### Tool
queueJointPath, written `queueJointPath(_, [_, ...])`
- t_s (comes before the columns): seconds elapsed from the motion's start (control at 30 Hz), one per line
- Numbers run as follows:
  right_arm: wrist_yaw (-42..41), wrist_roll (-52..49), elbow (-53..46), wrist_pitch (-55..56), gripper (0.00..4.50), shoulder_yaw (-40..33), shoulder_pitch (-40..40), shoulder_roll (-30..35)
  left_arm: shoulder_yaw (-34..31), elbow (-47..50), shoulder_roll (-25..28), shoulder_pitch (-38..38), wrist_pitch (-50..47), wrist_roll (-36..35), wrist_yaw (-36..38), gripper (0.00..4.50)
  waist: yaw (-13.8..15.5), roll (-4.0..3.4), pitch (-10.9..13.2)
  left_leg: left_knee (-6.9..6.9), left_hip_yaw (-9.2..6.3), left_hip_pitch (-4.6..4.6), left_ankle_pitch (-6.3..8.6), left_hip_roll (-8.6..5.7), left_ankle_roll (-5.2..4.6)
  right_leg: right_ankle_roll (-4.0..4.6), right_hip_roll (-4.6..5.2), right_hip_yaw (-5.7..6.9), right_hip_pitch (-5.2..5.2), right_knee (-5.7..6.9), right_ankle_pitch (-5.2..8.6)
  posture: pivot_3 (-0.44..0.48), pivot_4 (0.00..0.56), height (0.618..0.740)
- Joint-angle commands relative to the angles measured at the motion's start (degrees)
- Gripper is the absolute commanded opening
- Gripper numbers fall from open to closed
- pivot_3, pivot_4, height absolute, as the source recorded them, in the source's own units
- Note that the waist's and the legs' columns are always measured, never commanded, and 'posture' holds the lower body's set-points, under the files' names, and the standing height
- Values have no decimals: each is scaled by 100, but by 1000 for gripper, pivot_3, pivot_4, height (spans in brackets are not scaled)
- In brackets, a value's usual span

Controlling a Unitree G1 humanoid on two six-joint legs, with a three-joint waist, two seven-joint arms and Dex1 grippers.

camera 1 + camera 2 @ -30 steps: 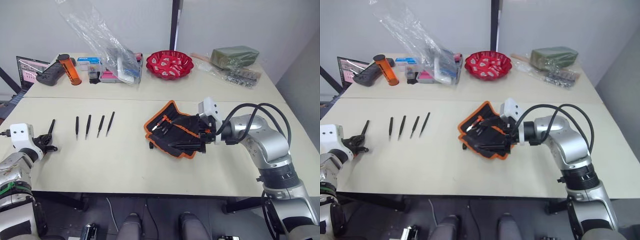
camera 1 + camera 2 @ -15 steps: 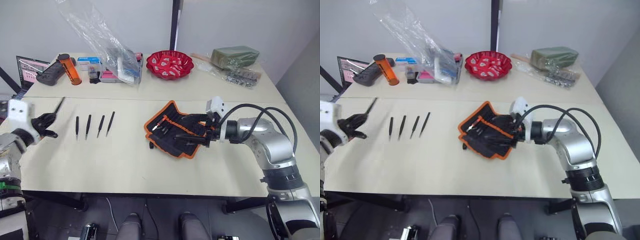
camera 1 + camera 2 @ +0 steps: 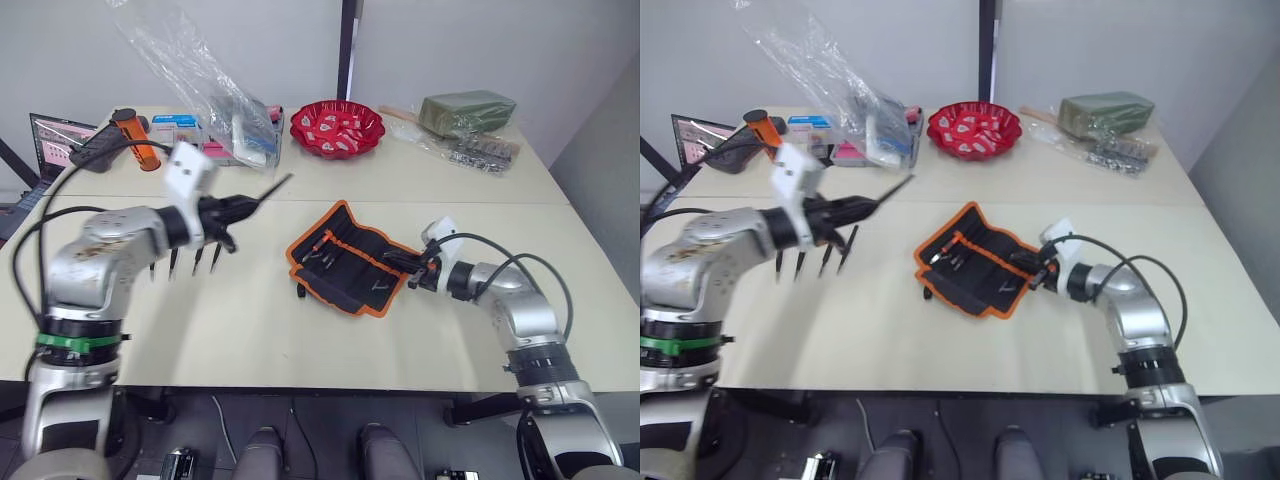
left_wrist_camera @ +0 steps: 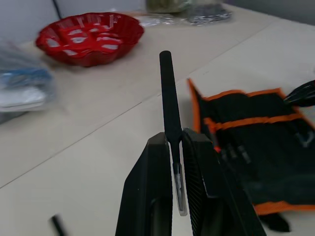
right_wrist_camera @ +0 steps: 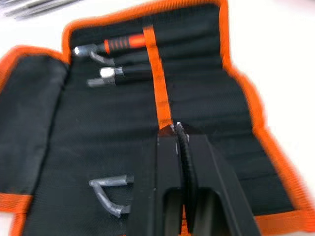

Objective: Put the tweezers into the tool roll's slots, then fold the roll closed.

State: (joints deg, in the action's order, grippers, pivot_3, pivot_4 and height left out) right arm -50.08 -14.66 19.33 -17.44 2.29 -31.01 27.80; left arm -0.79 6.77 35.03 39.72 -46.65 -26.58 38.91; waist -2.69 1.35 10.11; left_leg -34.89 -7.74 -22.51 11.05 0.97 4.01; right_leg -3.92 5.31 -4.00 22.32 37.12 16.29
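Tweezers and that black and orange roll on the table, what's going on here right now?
The left gripper is shut on one of the tweezers, holding it in the air above the table, pointed toward the tool roll. The roll lies open with a few tools already in its slots. The right gripper is shut at the roll's edge. Other tweezers lie on the table.

The tool roll (image 3: 352, 257) lies open and flat on the bench, black with orange trim and an orange stripe running across its slots (image 5: 197, 98), which already hold a few small tools. One of the tweezers (image 4: 170, 115), slim and black, is pinched in the left end effector (image 4: 176, 147) above the bench, pointing toward the roll. The other tweezers (image 3: 825, 259) lie side by side on the bench, well apart from the roll.
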Motion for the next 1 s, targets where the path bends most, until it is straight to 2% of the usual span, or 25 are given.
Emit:
queueJointPath(0.03, [-103, 38, 260, 352, 13, -53, -190, -74, 181, 127, -448, 333, -47, 336, -699, 0, -1, 0, 0, 0, 0, 0, 0, 0, 0, 0, -1, 0, 1, 1, 0, 0, 150, 740])
queueJointPath(0.1, [-131, 111, 402, 448, 13, -7, -190, -114, 393, 177, -654, 393, -96, 485, -859, 0, -25, 0, 0, 0, 0, 1, 0, 0, 0, 1, -1, 0, 1, 1, 0, 0, 150, 740])
queueJointPath(0.23, [-49, 293, 673, 579, 13, 42, -110, -181, 902, 254, -1021, 496, -780, 586, -1065, 0, -22, 0, 0, 1, 0, 8, 0, -1, 0, 0, 0, 0, -7, 1, 0, 0, 150, 740])
queueJointPath(0.3, [-33, 323, 758, 641, 13, 19, -64, -208, 898, 126, -1259, 529, -1108, 454, -1092, 0, -24, 0, 0, -1, -1, 9, 0, -1, 0, 0, 0, -1, -9, 1, 0, 0, 150, 740])
queueJointPath(0.5, [-32, 334, 757, 730, 13, 17, 60, -220, 1021, -15, -1803, 372, -1561, 688, -1628, 0, -22, 0, 0, -5, 0, 12, -1, -1, 1, 0, 0, -1, -13, 1, 0, 0, 150, 740])
queueJointPath(0.67, [-5, 345, 719, 717, 13, 23, 110, -252, 1318, -56, -2051, -71, -1542, 943, -1890, 0, -5, -1, -1, -5, 0, 19, -1, -1, 1, 0, 0, -2, -19, 1, 0, 0, 150, 740])
queueJointPath(1.0, [37, 355, 605, 697, 13, 36, 255, -269, 1255, 314, -2217, -478, -1808, 998, -2184, 0, 7, -1, -2, -8, 0, 19, -2, -2, 3, 0, 0, -3, -21, 1, -1, 0, 150, 740])
